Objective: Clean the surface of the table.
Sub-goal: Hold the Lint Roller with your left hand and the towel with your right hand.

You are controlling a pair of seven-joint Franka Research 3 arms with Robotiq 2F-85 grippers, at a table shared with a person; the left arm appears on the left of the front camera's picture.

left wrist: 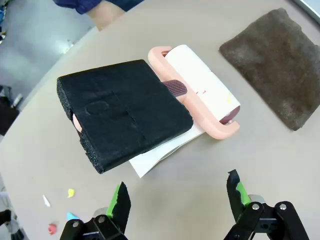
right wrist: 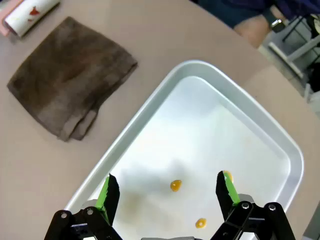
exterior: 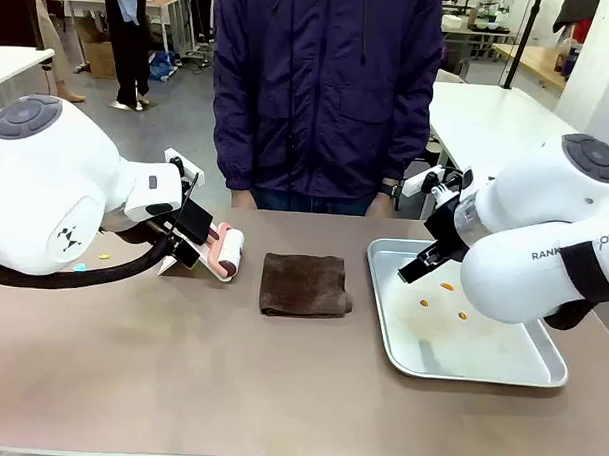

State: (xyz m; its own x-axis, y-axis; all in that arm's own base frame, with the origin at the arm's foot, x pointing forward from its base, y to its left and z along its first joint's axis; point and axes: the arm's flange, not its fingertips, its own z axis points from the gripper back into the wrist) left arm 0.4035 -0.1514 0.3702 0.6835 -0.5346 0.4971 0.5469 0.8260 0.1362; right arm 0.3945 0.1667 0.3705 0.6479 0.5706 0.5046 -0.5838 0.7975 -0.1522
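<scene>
Table: We see the big brown table stretching from side to side under both arms. All the other things lie on it.
Left gripper: Our left gripper is spread wide with nothing between its fingers. It hangs over the table, just near the black block and not touching it.
Right gripper: Our right gripper is spread wide too, and it has nothing in it. It hangs over the tray.
Lint roller: A lint roller with a pink frame and a white roll lies on the left part of the table.
Black block: A black foam block sits around the roller's handle.
White sheet: A white sheet peeks out from under the block.
Cloth: A folded brown cloth lies flat in the middle, between the roller and the tray. It touches neither.
Tray: A shiny silver tray sits on the right part of the table.
Orange bits: We see a few small orange bits in the tray.
Crumbs: Little coloured crumbs lie on the table at the left.
Person: A person in a dark jacket stands at the far side.
</scene>
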